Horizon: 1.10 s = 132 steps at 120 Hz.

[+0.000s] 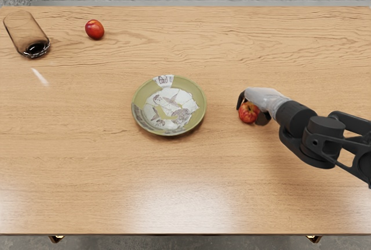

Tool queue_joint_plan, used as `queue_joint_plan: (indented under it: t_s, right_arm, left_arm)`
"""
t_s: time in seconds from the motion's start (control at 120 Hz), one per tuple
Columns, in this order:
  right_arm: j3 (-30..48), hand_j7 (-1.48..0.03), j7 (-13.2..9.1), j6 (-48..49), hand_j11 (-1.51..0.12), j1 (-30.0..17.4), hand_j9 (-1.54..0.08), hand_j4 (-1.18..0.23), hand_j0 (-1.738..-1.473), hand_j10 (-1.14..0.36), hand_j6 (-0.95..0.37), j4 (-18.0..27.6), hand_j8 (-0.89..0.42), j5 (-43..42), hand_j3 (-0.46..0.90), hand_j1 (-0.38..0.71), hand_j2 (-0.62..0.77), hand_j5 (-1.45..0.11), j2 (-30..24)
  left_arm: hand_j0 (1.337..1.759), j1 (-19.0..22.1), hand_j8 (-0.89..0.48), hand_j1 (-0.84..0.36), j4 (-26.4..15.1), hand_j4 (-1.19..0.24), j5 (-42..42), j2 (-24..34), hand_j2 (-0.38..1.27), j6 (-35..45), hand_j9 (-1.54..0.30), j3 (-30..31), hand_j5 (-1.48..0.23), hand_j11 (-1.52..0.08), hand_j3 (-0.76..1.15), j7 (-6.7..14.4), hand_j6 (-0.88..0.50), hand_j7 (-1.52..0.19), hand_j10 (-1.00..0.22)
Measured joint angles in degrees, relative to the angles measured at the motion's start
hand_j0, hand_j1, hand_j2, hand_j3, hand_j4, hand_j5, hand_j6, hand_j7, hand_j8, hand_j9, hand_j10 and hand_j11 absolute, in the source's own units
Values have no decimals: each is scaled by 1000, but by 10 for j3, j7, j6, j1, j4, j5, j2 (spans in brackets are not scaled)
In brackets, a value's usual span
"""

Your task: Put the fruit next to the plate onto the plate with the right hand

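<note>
A green-rimmed plate with a patterned white centre lies in the middle of the wooden table. To its right, a small red and yellow apple rests on the table. My right hand reaches in from the right edge, and its grey fingers curl around the apple from above and behind. The apple sits about a hand's width from the plate's right rim. The left arm does not show.
A second red apple lies at the far left. Beside it, a dark glass stands upright near the back left corner. The table's back edge meets a grey wall.
</note>
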Motion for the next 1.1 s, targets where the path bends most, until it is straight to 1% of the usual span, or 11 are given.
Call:
queue_joint_plan:
  t_s: [0.2,0.283,0.375,0.65,0.825,1.1]
  right_arm:
    - [0,-782,-1,1,-789,0,-793,-496,-1645,-604,-380,-1,-446,1,-1,253,-99,-794,6]
    - [2,-802,-1,2,-814,0,-818,-503,-1644,-612,-382,-1,-440,2,0,243,-86,-828,7]
    - [5,-816,0,2,-833,1,-835,-517,-1646,-618,-391,-1,-448,4,0,244,-34,-847,7]
    - [27,-835,0,3,-866,10,-866,-513,-1648,-620,-387,4,-445,8,0,236,-33,-880,8]
    - [49,-837,0,3,-871,19,-870,-504,-1649,-619,-382,23,-439,8,0,240,-30,-886,12]
    - [67,-839,0,4,-874,40,-873,-498,-1651,-619,-376,41,-433,9,0,246,-23,-890,53]
  left_arm:
    - [1658,0,0,349,0,0,0,0,0,0,0,0,0,0,0,0,0,0,0]
    - [1658,0,0,349,0,0,0,0,0,0,0,0,0,0,0,0,0,0,0]
    - [1658,0,0,349,0,0,0,0,0,0,0,0,0,0,0,0,0,0,0]
    - [1658,0,0,349,0,0,0,0,0,0,0,0,0,0,0,0,0,0,0]
    - [1658,0,0,349,0,0,0,0,0,0,0,0,0,0,0,0,0,0,0]
    - [1658,0,0,349,0,0,0,0,0,0,0,0,0,0,0,0,0,0,0]
